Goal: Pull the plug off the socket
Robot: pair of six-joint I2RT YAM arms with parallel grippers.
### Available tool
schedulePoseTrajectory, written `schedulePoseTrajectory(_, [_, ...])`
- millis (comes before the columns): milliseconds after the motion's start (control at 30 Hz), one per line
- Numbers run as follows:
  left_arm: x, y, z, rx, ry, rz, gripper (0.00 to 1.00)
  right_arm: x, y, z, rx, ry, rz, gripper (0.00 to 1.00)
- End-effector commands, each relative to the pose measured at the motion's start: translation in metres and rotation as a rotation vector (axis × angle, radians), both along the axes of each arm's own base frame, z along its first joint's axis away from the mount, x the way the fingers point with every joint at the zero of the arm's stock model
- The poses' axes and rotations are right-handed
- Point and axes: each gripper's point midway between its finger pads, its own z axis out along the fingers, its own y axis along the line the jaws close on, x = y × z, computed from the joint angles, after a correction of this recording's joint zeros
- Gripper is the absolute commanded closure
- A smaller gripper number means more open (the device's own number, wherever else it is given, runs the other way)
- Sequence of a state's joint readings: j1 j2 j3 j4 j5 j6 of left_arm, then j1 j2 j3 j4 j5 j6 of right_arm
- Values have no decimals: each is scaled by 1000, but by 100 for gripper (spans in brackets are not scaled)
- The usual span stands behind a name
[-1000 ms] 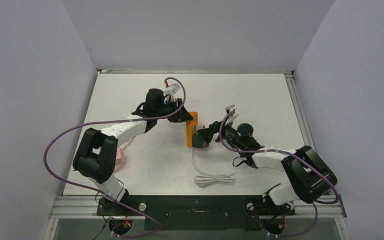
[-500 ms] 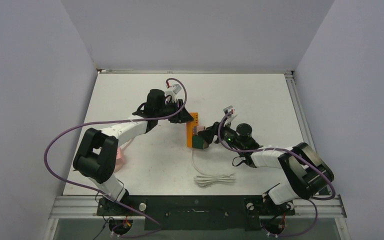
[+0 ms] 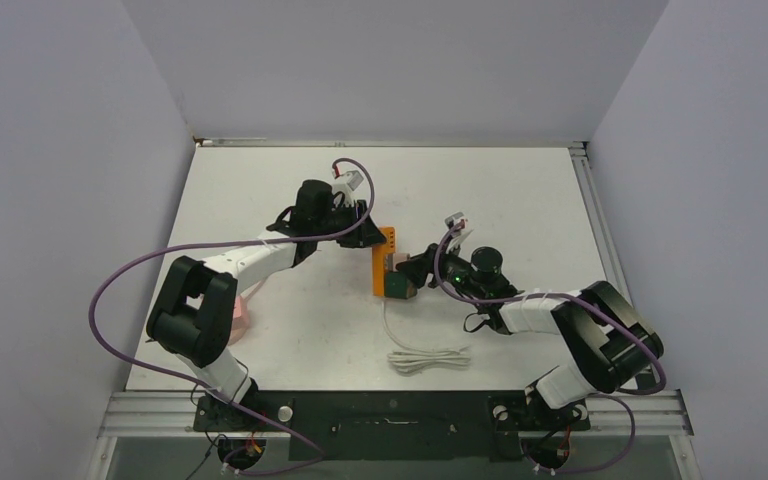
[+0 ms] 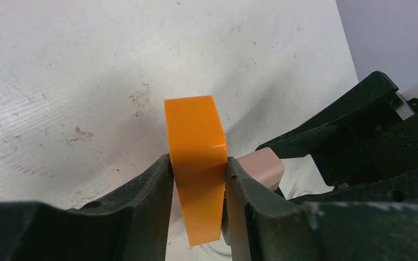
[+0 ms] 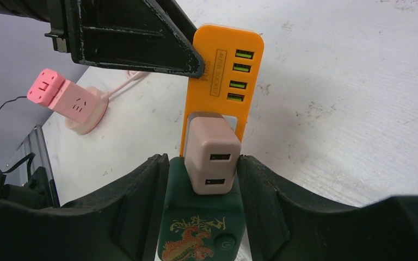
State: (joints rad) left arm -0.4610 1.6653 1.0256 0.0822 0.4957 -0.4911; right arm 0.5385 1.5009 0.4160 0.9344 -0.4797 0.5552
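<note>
The orange socket strip (image 3: 384,258) stands on edge mid-table, and my left gripper (image 4: 198,168) is shut on its far end, both fingers pressed flat against its sides. A dark green plug (image 5: 201,223) with a dragon print sits in the strip's near end, below a pale pink USB charger (image 5: 212,160). My right gripper (image 5: 202,163) comes in from the right and is closing on the green plug, one finger at each side. The right-hand finger touches the charger's edge. From above, the right gripper (image 3: 407,275) hides only the right edge of the plug (image 3: 397,288).
A white cable (image 3: 428,358) runs from the strip to a coil near the front edge. A pink socket cube with its cord (image 3: 240,315) lies on the table to the left, by the left arm's elbow. The two grippers face each other closely across the strip.
The right gripper's jaws have closed in from wide open towards the sides of the green plug, and the arm has edged left. The left gripper and the strip have not moved.
</note>
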Motion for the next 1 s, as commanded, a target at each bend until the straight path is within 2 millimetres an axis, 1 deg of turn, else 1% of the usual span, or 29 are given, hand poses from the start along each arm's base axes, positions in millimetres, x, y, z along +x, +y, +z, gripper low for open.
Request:
schedulePoseTrajectory(0, [8,-10,35,-57,-64,-4,100,4,14,23,44,-76,36,50])
schedulePoseTrajectory(267, [10,-8,30,-33,-52,17,100,0,22,21,15,-90,42,54])
schedulePoseTrajectory(333, [10,-8,29,-36,-49,12,100,3,22,18,-1,-84,25,54])
schedulePoseTrajectory(400, [9,-9,30,-40,-51,6,100,7,20,11,-21,-61,2,53])
schedulePoseTrajectory(467, [7,-10,30,-46,-51,-1,100,11,19,7,-30,-44,-16,52])
schedulePoseTrajectory(667, [3,-16,33,-61,-60,-26,100,14,22,3,-26,-31,-13,50])
schedulePoseTrajectory(867, [-1,-21,35,-81,-61,-62,100,10,27,3,3,-23,20,51])
schedulePoseTrajectory(967, [-4,-26,39,-107,-60,-98,100,8,29,4,33,-17,44,52])
